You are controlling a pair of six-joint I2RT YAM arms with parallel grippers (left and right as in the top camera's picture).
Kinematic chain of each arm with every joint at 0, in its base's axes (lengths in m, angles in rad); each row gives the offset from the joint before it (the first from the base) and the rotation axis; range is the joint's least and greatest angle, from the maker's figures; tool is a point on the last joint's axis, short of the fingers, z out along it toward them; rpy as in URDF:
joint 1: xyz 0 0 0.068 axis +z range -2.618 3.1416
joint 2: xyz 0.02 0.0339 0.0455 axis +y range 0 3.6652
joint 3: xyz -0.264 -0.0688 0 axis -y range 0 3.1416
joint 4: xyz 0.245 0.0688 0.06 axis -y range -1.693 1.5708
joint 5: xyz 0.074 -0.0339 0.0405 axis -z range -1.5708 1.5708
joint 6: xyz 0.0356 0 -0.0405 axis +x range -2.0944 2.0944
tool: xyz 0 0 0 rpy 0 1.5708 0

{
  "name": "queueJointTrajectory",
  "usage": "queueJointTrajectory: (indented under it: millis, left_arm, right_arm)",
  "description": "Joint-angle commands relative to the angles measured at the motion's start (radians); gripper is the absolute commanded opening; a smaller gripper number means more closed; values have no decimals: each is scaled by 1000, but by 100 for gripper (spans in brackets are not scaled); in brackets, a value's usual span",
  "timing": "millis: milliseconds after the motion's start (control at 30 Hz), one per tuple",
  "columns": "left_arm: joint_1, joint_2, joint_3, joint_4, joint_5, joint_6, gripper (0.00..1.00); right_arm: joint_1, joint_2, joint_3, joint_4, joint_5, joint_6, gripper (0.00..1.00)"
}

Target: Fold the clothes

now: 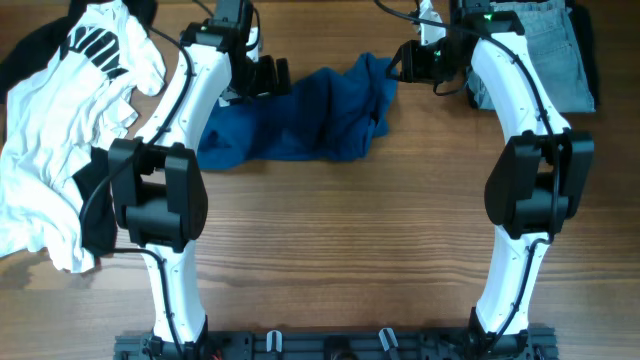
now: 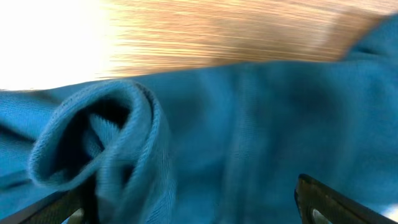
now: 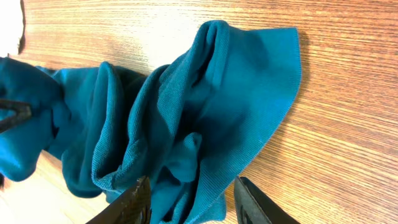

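The dark-blue shirt lies crumpled at the back middle of the table. My left gripper is at the shirt's upper left edge. In the left wrist view its jaws are wide open over blue fabric with a rolled fold. My right gripper is at the shirt's upper right corner. In the right wrist view its jaws are open and straddle a bunched fold of the shirt. The white top with black stripes lies at the left. The light-blue jeans lie at the back right.
A black piece shows at the back left beside the white top, and more black cloth shows under its lower edge. Bare wooden table fills the front between the two arm bases.
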Motion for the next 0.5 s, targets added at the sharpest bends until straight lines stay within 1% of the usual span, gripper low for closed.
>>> queueJointTrajectory:
  millis: [0, 133, 233, 333, 367, 467]
  left_arm:
    - [-33, -20, 58, -10, 113, -24, 99]
    - [-71, -26, 64, -43, 111, -24, 100]
    - [-65, -26, 64, -56, 100, -32, 100]
    - [-17, -55, 72, -83, 66, -32, 100]
    - [21, -89, 88, -107, 49, -32, 100]
    - [96, -192, 115, -140, -29, -31, 99]
  right_arm:
    - [4, -34, 13, 3, -22, 3, 45]
    - [4, -34, 13, 0, -23, 3, 45]
    - [4, -34, 13, -4, -23, 4, 47]
    - [5, -27, 3, -18, -23, 5, 51]
    - [6, -9, 3, -35, -23, 13, 53]
    - [6, 26, 3, -62, -23, 39, 54]
